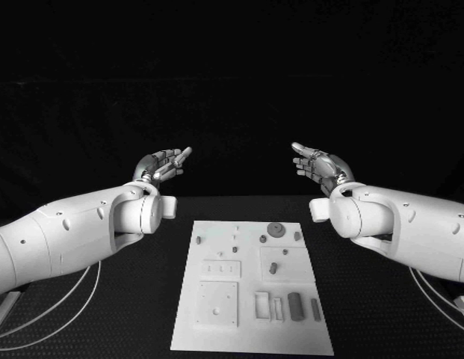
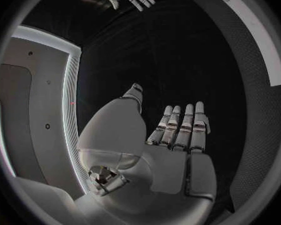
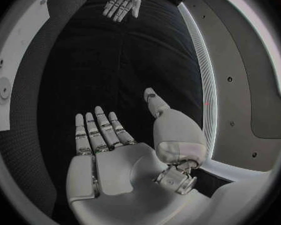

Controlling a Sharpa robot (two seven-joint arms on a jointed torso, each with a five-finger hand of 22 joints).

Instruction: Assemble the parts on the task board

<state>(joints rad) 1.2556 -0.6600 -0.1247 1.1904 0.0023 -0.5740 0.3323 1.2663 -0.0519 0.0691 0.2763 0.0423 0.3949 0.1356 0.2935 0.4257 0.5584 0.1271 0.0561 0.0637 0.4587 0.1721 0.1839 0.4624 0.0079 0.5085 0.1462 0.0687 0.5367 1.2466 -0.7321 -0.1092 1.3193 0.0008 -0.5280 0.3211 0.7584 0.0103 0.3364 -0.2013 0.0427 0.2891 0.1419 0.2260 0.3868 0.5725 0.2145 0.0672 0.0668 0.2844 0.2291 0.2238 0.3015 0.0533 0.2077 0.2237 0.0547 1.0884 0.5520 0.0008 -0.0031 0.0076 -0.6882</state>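
White task board [image 1: 219,333] lengthwise at tabletop's near-middle, small grey parts [image 1: 295,304] in recesses along its right side; beyond its far edge, left hand [image 1: 162,165] and right hand [image 1: 318,164] raised, palms facing, fingers spread, empty

Two smooth white arms, left arm [image 1: 65,232] and right arm [image 1: 421,228], bear small dark screw holes, end in silver segmented hands, and trail thin pale cables [image 1: 54,310].

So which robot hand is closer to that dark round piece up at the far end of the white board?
Probably the right robot hand. Both hands hover open beyond the task board, but the round part lies toward the board's right side. The left robot hand would have to cross over.
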